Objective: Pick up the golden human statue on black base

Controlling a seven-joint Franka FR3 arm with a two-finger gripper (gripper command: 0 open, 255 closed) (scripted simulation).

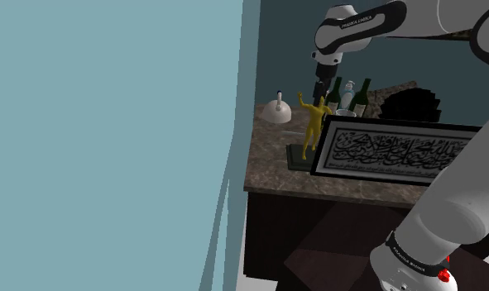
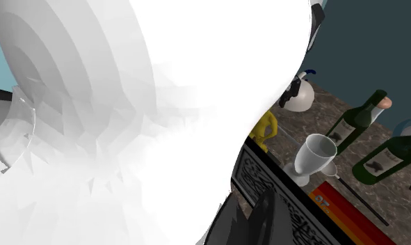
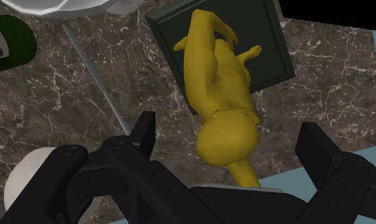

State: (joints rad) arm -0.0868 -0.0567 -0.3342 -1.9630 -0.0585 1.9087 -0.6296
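The yellow statue (image 1: pixel 315 124) stands upright on its black base (image 1: pixel 297 157) on the dark marbled counter (image 1: pixel 267 169). It is just beside the frame (image 1: pixel 391 149), at the frame's end toward the shoulder view's left; whether the base touches the frame I cannot tell. The frame holds black script on white and stands along the counter's front edge. The gripper (image 1: pixel 318 93) hangs right above the statue's raised arms, near the frame's upper corner on that side. In the wrist view the fingers (image 3: pixel 142 130) stand wide apart, with the statue's head between them and neither finger touching it. Dark bottles (image 1: pixel 360 97) stand behind the frame, and in the second exterior view a clear glass (image 2: pixel 315 154) stands just behind the frame too. A teal wall (image 1: pixel 110 140) rises well apart from the frame, on the shoulder view's left.
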